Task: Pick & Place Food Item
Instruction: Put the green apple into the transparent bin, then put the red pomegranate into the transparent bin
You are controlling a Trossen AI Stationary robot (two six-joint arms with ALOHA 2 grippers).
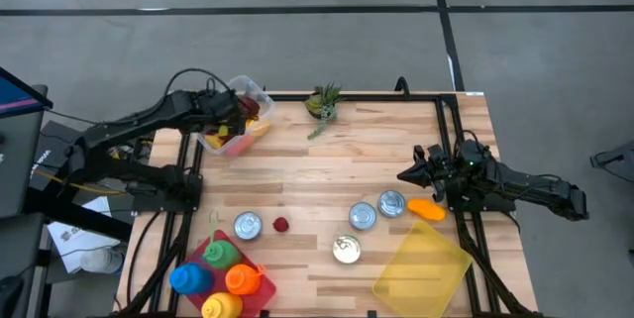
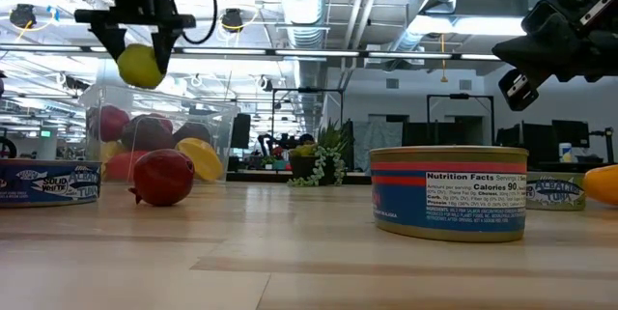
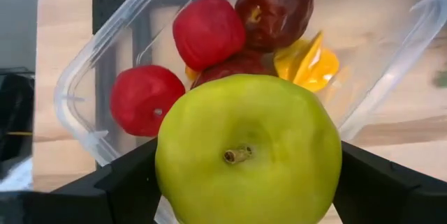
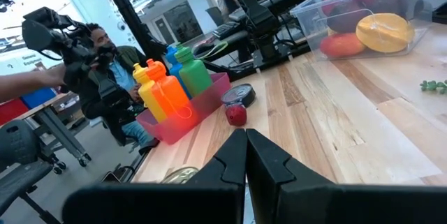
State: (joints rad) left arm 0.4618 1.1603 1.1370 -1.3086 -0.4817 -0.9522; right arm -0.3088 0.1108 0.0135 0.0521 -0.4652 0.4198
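Note:
My left gripper (image 2: 135, 38) is shut on a green apple (image 3: 248, 151) at the table's far left corner, right above a clear plastic container (image 3: 84, 77). In that container lie red and dark red fruits (image 3: 208, 30) and a yellow piece (image 3: 307, 63). The low view shows the apple (image 2: 141, 65) just over the container's rim (image 2: 217, 117). My right gripper (image 1: 404, 173) waits shut at the table's right side, level and touching nothing. A small red fruit (image 1: 281, 225) lies on the table near the front left. My left gripper pinches the green apple between its two fingers (image 3: 126, 182), one on each of its opposite sides (image 3: 167, 161). The fingers slant down from above. The apple's stem end (image 3: 237, 155) faces back toward the wrist, and the apple hangs clear above the container.
Several tins (image 1: 363, 216) stand on the front half of the table. An orange item (image 1: 426, 209) and a flat yellow mat (image 1: 421, 268) are at the front right. A red tray of bottles (image 1: 223, 273) is front left, a small plant (image 1: 323, 105) far middle. A person (image 4: 105, 56) sits beyond the table.

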